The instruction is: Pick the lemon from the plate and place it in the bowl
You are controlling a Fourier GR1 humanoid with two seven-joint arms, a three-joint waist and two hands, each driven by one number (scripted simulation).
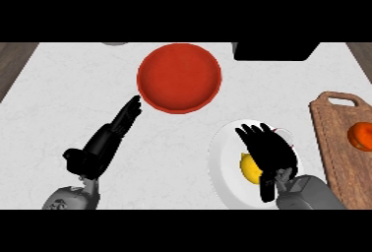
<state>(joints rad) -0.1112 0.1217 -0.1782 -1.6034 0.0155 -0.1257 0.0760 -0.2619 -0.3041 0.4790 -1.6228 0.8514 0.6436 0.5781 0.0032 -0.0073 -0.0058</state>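
**Lemon on the plate, right hand over it, lift not yet made**

Nearest the lower edge, the right hand point(270, 150) reaches out over the white plate point(224, 183). Its fingers are stretched forward and slightly fanned at the tips, and nothing shows them curled round anything. The lemon point(249, 168) lies on the plate just to the inner side of that hand. Its yellow flank is visible and the rest is hidden behind the dark palm. Whether the hand touches the fruit cannot be told from this view.

Across the table point(65, 88), the left hand point(109, 135) slants upward with its fingers straight and pressed together. It holds nothing, and its tips are close to the lower left rim of the bowl. At the right edge sits a wooden cutting board point(333, 152) carrying an orange-red fruit point(361, 136).

Farther back stands the red bowl point(178, 78), which looks empty and is well apart from the plate. A dark object point(276, 50) lies beyond it at the top.

By my reading, the task is at its opening stage. The approach to the lemon seems made, but the grasp, the carry to the bowl and the release all remain.
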